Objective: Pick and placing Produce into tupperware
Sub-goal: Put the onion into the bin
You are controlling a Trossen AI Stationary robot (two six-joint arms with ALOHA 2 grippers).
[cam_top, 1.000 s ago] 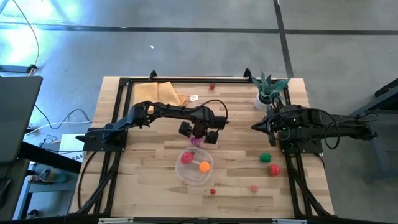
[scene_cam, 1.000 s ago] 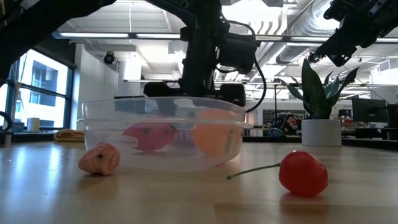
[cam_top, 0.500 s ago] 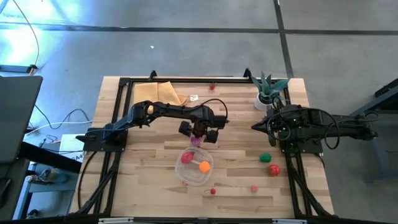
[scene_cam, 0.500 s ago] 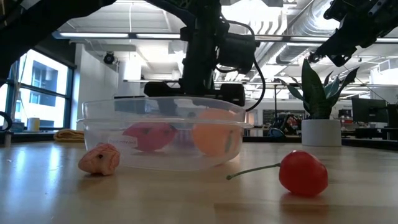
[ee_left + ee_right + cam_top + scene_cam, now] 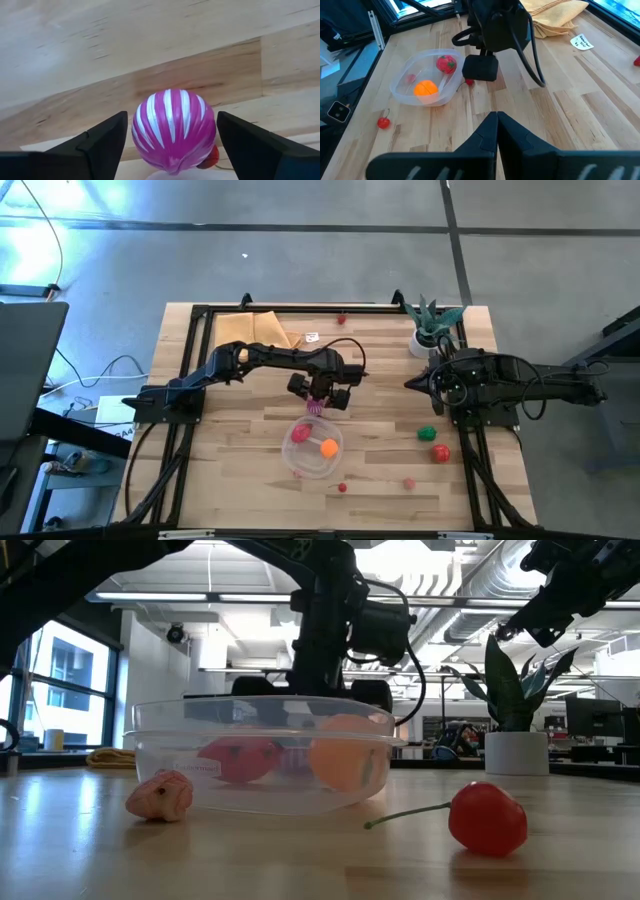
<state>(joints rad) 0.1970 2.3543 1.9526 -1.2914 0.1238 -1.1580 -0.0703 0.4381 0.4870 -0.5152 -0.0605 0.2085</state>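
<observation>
The clear tupperware [image 5: 291,456] sits at the table's middle near side with a red strawberry [image 5: 299,433] and an orange fruit [image 5: 328,447] inside. My left gripper [image 5: 317,397] hangs just beyond its far rim, shut on a magenta, white-striped round fruit [image 5: 174,129]. My right gripper [image 5: 410,383] waits shut at the table's right, touching nothing. Loose produce lies on the wood: a green piece [image 5: 427,433], a red one [image 5: 440,452], a pink one [image 5: 409,482], a stemmed cherry [image 5: 488,818] and a pale pink piece [image 5: 160,795] beside the container's wall. My left gripper has the striped fruit between its two fingers, one finger [image 5: 102,145] at each side of the ball's widest part [image 5: 137,135]. The fingers come from above, pointing down. Whether the fruit is clear of the table, I cannot tell.
A folded yellow-tan cloth [image 5: 262,330] lies at the far left and a potted spiky plant [image 5: 430,325] at the far right. A small red fruit [image 5: 341,319] and a paper tag [image 5: 312,337] lie near the far edge. A black frame borders the table.
My left gripper has closed slightly behind the tupperware, with the striped fruit still between its fingers. Nothing else has moved.
</observation>
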